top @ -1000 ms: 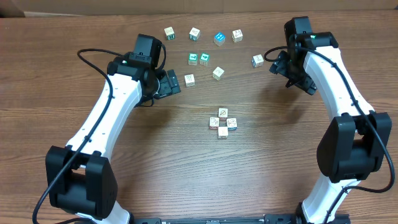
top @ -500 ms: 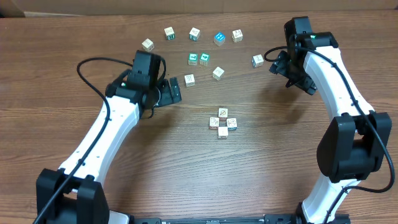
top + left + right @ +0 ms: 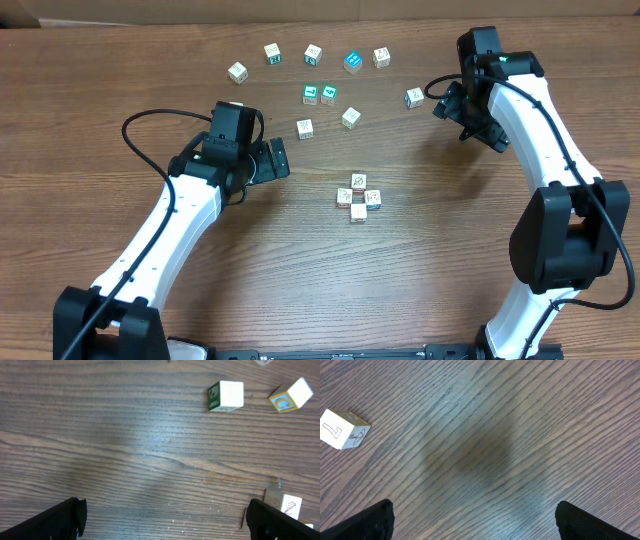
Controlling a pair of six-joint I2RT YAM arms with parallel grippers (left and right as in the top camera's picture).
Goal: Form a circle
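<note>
Left gripper (image 3: 167, 522) hangs wide open, empty; right gripper (image 3: 472, 522) spread too, holding nothing. The tight little circle (image 3: 358, 198) sits between them, touching neither, nearer the left one.

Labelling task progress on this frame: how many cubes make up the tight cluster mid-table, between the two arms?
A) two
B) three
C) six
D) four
D: the overhead view shows the circle as four small whitish cubes packed in a diamond, set apart from the loose cubes scattered beyond it.
</note>
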